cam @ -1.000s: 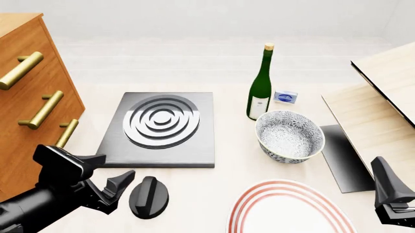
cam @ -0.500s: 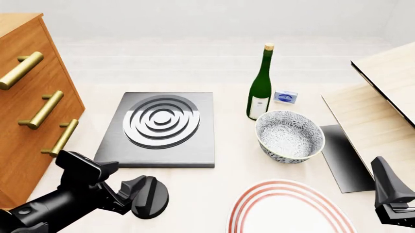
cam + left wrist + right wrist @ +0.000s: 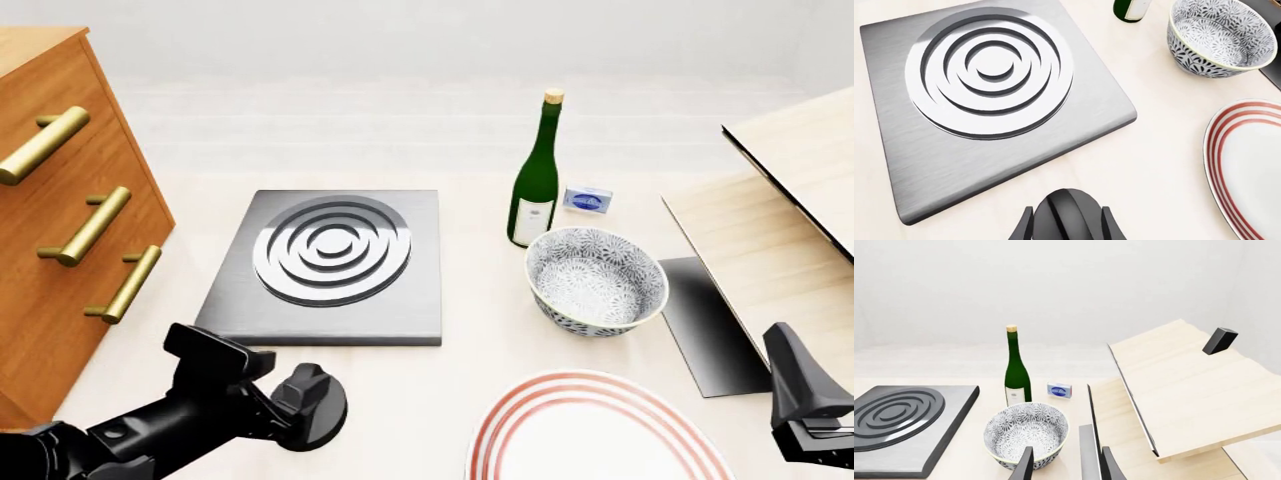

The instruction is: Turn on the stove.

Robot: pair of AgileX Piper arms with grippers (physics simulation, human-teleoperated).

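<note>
The stove (image 3: 416, 290) is a dark grey slab with silver rings (image 3: 331, 248), at the table's middle left; it also shows in the left wrist view (image 3: 921, 165) and the right wrist view (image 3: 934, 440). Its black ridged knob (image 3: 324, 412) lies apart, just in front of the slab. My left gripper (image 3: 304, 403) is open, with one finger on each side of the knob (image 3: 1067, 212); whether the fingers (image 3: 1023, 227) touch it I cannot tell. My right gripper (image 3: 798, 385) is open and empty, low at the front right (image 3: 1066, 465).
A wooden drawer cabinet (image 3: 67, 220) stands at the left. A green wine bottle (image 3: 537, 180), a small blue box (image 3: 587, 199), a patterned bowl (image 3: 595, 280) and a red-ringed plate (image 3: 594, 430) lie to the right of the stove. A plain dark rectangle (image 3: 707, 320) and tilted wooden boards (image 3: 787, 200) are at the right.
My left gripper has moved right and forward, from beside the knob to straddling it. The right arm, stove and knob have not moved.
</note>
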